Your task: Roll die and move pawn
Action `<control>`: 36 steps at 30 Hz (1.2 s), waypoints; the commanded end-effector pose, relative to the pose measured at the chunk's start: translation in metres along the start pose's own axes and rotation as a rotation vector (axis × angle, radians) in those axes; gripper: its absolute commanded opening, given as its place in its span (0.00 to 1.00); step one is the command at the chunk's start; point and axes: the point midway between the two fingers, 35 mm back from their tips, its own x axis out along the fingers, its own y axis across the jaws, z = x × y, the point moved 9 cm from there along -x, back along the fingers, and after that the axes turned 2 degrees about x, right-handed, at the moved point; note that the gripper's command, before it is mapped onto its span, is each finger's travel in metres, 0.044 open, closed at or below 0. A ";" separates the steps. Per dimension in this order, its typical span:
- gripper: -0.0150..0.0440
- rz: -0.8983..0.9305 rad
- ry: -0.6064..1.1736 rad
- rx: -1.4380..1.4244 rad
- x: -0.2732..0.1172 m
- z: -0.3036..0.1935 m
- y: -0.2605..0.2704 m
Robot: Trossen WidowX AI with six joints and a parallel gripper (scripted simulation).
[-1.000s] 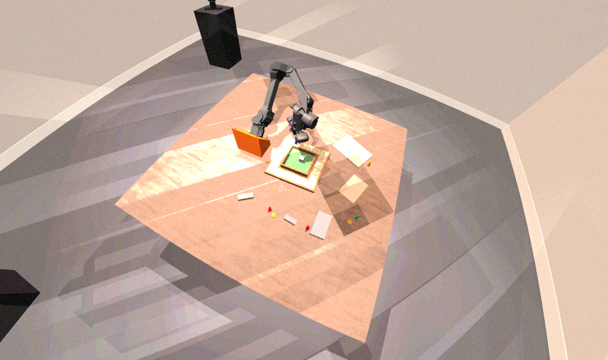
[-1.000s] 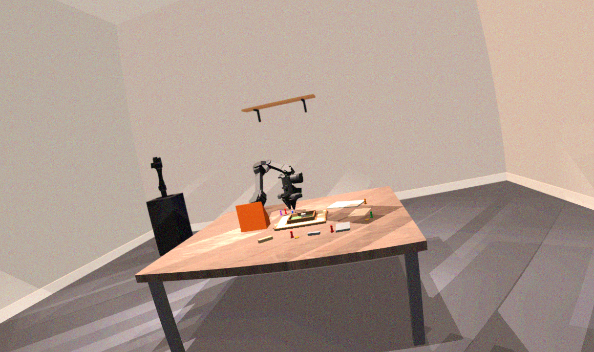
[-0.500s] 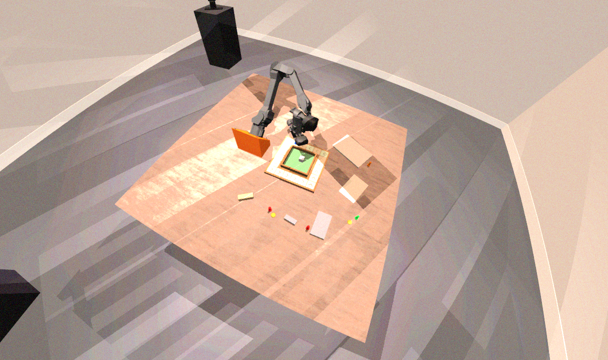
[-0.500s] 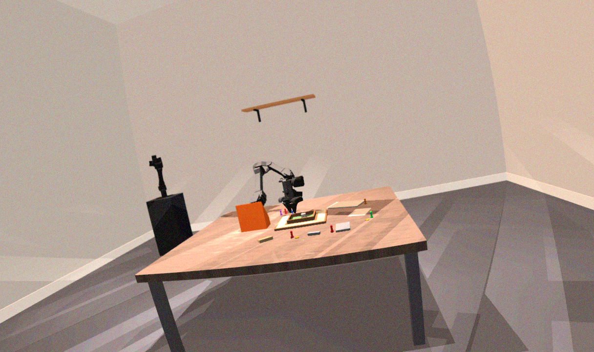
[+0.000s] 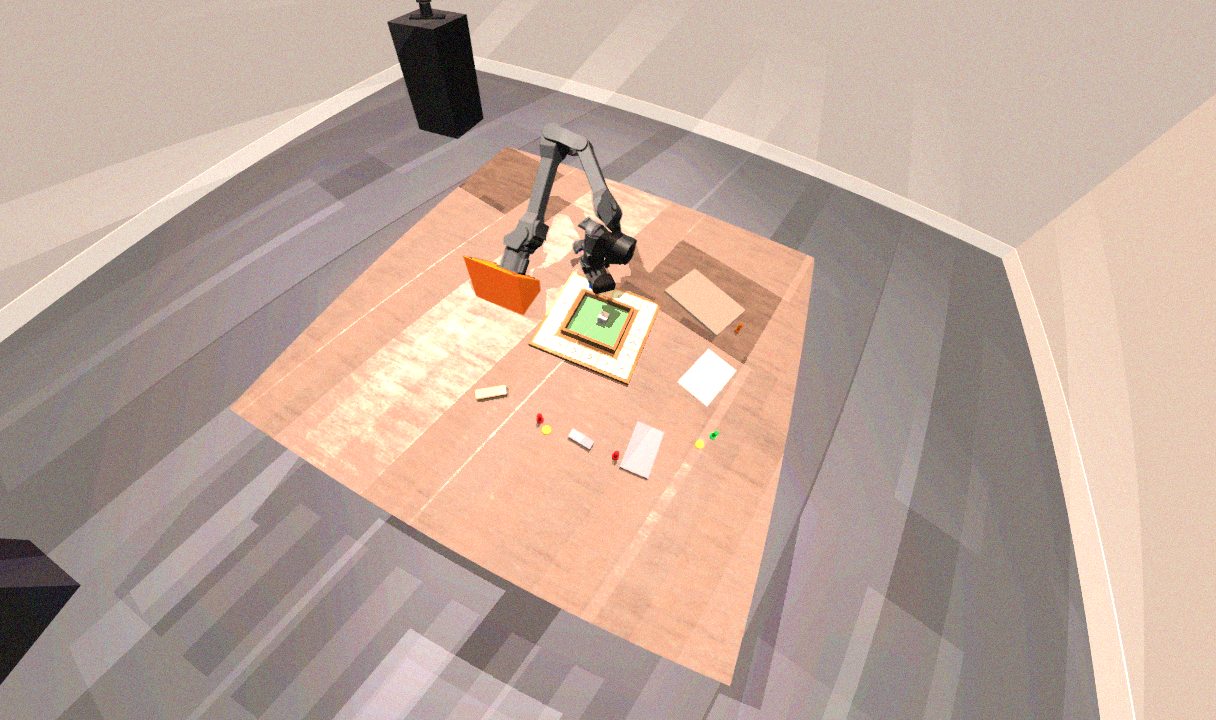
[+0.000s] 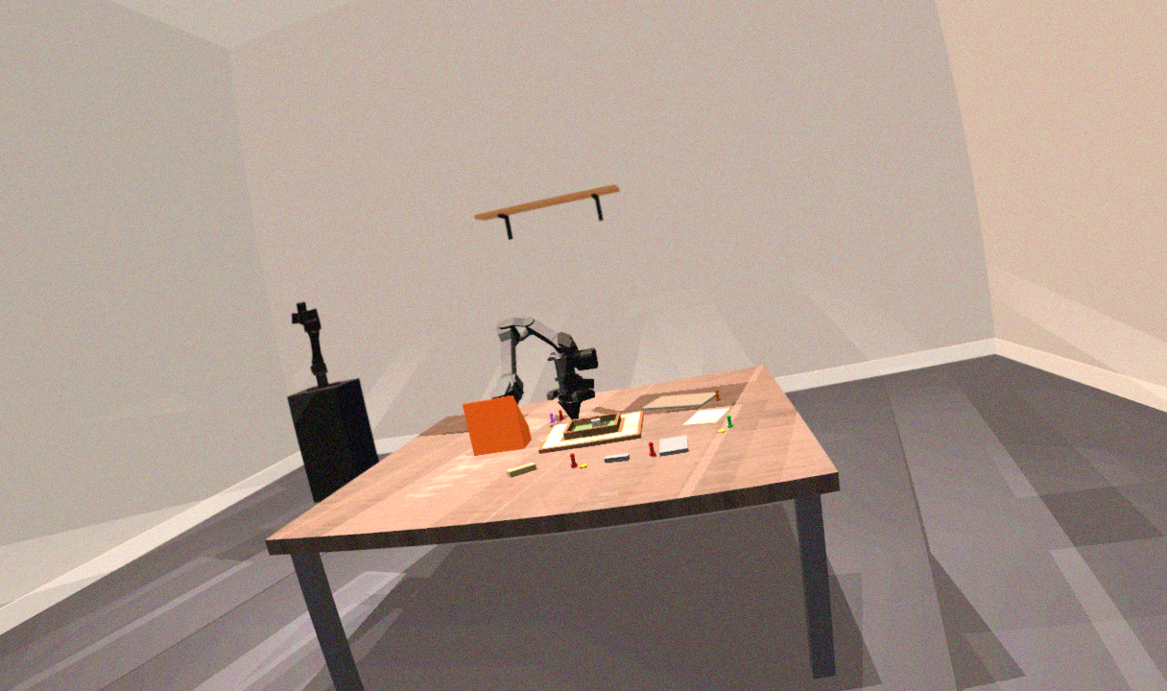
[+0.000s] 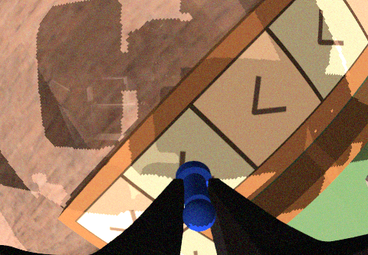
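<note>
A blue pawn [image 7: 198, 214] stands between the fingertips of my gripper [image 7: 195, 187] [image 5: 606, 290] [image 6: 574, 416], which is shut on it. The pawn's base appears over an arrow square of the board [image 7: 230, 102] [image 5: 634, 347] [image 6: 632, 426], near a corner in the wrist view. Whether it touches the square is hard to tell. The dice tray [image 5: 590, 343] has a green floor and a brown rim. The white die [image 5: 602, 317] [image 6: 595, 421] lies inside it. The die is out of the wrist view, and its top pips cannot be read.
An orange box [image 5: 502, 286] [image 6: 495, 427] stands beside the board, near the arm's base. Red pawns [image 5: 539, 419] [image 5: 615, 455], a pale block [image 5: 490, 393], a grey block [image 5: 581, 438], a grey slab [image 5: 642, 450] and a green pawn [image 5: 714, 435] are farther out. Two sheets [image 5: 704, 300] [image 5: 707, 377] lie right of the board.
</note>
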 end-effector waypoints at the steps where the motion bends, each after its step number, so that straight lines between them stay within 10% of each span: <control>1: 0.29 0.003 -0.005 0.003 0.000 0.000 0.000; 36: 0.25 -0.032 -0.020 0.061 -0.124 -0.007 0.002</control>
